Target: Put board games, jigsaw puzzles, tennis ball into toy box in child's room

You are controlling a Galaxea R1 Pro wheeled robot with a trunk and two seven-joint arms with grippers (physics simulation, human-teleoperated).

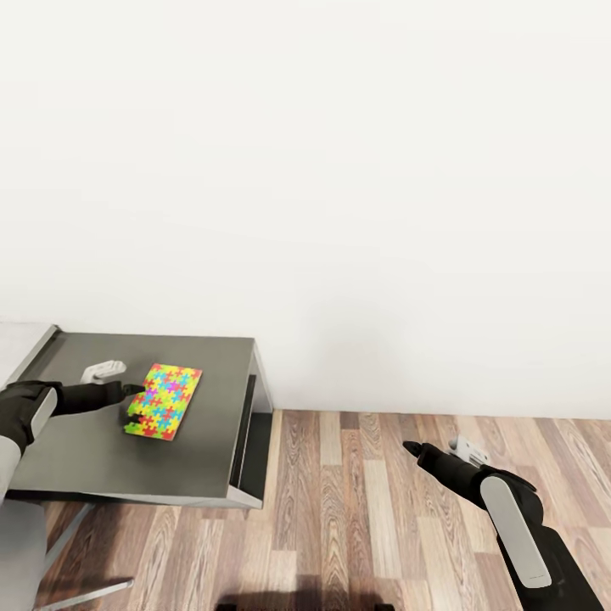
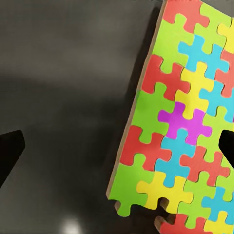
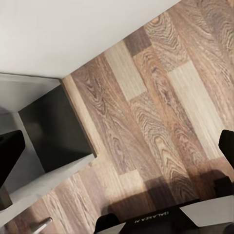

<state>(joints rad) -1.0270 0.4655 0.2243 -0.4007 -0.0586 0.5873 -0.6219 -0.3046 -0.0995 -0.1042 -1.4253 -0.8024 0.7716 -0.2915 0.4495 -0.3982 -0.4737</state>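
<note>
The jigsaw puzzle (image 1: 163,401) lies flat on the dark-grey corner section of the table (image 1: 93,450), its thin edge offering little to grip from above. That is probably why the left gripper (image 1: 129,406) comes in low at the puzzle's near side: in the left wrist view its jaws stand wide, one finger over bare tabletop and the other over the coloured pieces (image 2: 180,122), straddling the edge as if to pinch it. The right gripper (image 1: 412,446) hangs idle over the wood-plank floor (image 1: 373,509), well apart from the desk, with its jaws spread and nothing between them. The toy box sits outside these views.
</note>
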